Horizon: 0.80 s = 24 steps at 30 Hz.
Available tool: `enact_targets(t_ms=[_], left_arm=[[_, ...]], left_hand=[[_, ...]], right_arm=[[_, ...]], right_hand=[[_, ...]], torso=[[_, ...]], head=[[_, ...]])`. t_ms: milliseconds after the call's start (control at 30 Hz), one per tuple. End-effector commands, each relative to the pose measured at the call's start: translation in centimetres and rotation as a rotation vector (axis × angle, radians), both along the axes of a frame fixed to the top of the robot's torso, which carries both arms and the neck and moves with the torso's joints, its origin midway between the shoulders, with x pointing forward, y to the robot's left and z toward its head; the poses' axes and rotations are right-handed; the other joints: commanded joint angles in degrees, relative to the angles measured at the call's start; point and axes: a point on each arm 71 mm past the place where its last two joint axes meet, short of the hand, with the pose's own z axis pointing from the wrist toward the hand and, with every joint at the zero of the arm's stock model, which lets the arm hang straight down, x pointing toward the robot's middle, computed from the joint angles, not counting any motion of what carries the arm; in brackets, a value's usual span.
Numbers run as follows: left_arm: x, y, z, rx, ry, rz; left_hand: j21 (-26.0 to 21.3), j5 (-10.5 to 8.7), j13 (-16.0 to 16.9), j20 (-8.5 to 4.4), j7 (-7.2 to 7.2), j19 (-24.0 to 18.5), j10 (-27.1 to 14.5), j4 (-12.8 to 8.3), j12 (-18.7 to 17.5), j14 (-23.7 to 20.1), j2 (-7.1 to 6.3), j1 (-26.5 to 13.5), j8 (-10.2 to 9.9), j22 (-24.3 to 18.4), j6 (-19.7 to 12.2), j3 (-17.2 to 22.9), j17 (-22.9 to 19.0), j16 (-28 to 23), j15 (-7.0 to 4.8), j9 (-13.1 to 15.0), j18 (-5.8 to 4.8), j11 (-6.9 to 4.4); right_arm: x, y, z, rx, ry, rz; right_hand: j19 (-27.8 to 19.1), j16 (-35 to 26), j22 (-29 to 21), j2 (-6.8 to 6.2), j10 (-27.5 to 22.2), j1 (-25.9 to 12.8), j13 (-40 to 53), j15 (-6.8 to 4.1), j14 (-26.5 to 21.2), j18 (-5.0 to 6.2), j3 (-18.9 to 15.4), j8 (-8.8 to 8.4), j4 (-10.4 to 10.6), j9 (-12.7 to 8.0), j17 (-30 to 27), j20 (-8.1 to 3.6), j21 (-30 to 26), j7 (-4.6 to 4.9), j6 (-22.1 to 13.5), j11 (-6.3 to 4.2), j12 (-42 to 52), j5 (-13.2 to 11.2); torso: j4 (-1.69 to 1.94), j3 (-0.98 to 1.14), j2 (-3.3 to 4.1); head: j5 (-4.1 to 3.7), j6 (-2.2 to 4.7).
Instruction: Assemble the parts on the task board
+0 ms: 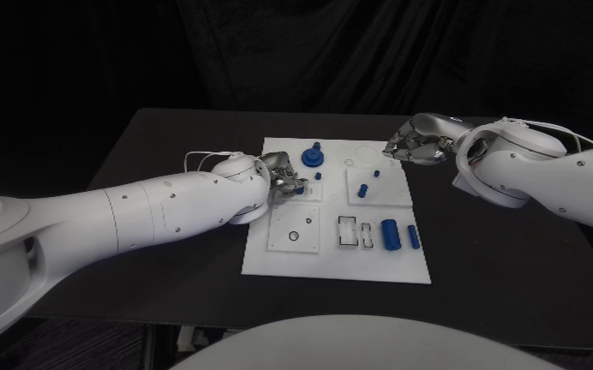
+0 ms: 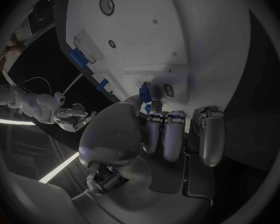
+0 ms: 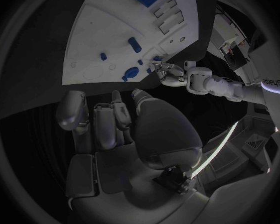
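Head view: the white task board [image 1: 282, 263] lies in the middle of the black tabletop [image 1: 494, 250]. The left arm enters from the left edge and extends across the tabletop, with the left hand [image 1: 282, 175] over the board's left edge, fingers curled downward around a small blue part [image 1: 299, 189] at their tips. The right arm bends in from the right edge; the right hand [image 1: 416, 144] sits at the board's far right corner with its fingers clenched inward, grasping nothing visible. On the board stand a blue gear-shaped part [image 1: 313, 158] near the far edge, a small blue peg [image 1: 363, 189] at centre, and two blue cylinders [image 1: 391, 235] lying side by side near the right edge. Left wrist view: the left-hand fingers [image 2: 154, 134] reach to the board's edge, and the thumb and one fingertip pinch the small blue part [image 2: 144, 91] against the board. Right wrist view: the right-hand fingers [image 3: 74, 113] are folded in above the tabletop beside the board [image 3: 109, 25], apart from it, with no part between them.
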Motion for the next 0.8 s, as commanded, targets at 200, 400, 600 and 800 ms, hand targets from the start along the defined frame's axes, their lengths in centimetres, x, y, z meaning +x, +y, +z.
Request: enact_targets(t_ms=[200,400,600,800], left_arm=[[-0.09,-0.09,0.08,-0.030,-0.017,-0.012],[-0.05,-0.08,0.30,-0.057,-0.047,-0.015],[-0.09,0.03,0.58,-0.087,-0.080,-0.016],[-0.14,0.15,0.51,-0.080,-0.070,-0.016]], left_hand=[[-0.46,0.47,15.06,-0.36,-0.12,0.12,5.97,-0.05,0.20,5.95,-0.62,1.28,-0.38,8.98,-0.53,0.52,15.07,0.15,-0.32,-0.01,0.23,-0.29],[-0.47,1.54,15.06,-0.39,-0.25,0.16,5.97,-0.79,0.20,5.95,-1.16,2.73,-0.39,9.09,-0.28,1.42,15.07,0.15,-0.38,0.20,0.22,-0.38],[-0.40,1.66,15.06,-0.50,-0.49,0.28,5.97,-1.56,0.20,5.95,-1.81,4.13,-0.04,9.26,0.20,2.62,15.07,0.15,-0.52,0.67,0.18,-0.59],[-0.44,1.61,15.06,-0.51,-0.49,0.25,5.97,-1.56,0.20,5.95,-1.91,4.16,-0.01,9.24,0.24,2.68,15.07,0.15,-0.54,0.71,0.19,-0.60]], right_arm=[[-0.01,-0.23,-0.05,-0.003,-0.011,-0.016],[-0.02,-0.22,-0.07,-0.002,-0.012,-0.017],[-0.03,-0.27,-0.10,-0.002,-0.011,-0.018],[-0.05,-0.26,-0.13,-0.003,-0.009,-0.018]], right_hand=[[-0.31,-0.35,7.95,-0.48,-0.17,0.21,1.74,0.12,-0.32,0.40,0.34,-0.05,0.07,-0.09,2.43,-0.04,-0.18,-0.07,0.30,0.11,-0.40,0.30],[-0.31,-0.35,7.95,-0.48,-0.17,0.21,1.74,0.12,-0.32,0.40,0.34,-0.05,0.07,-0.09,2.43,-0.04,-0.18,-0.07,0.30,0.11,-0.40,0.30],[-0.34,-0.41,7.93,-0.47,-0.24,0.24,1.66,0.12,-0.35,0.42,0.41,-0.05,0.06,-0.11,2.37,-0.04,-0.30,-0.06,0.33,0.11,-0.48,0.32],[-0.34,-0.41,7.93,-0.47,-0.24,0.24,1.66,0.12,-0.35,0.42,0.41,-0.05,0.06,-0.11,2.37,-0.04,-0.30,-0.06,0.33,0.11,-0.48,0.32]], torso=[[-0.07,-0.01,0.00],[-0.09,-0.03,0.01],[-0.05,0.00,0.04],[-0.05,-0.02,0.03]], head=[[0.19,-0.01],[0.24,-0.01],[0.11,-0.01],[0.19,-0.01]])
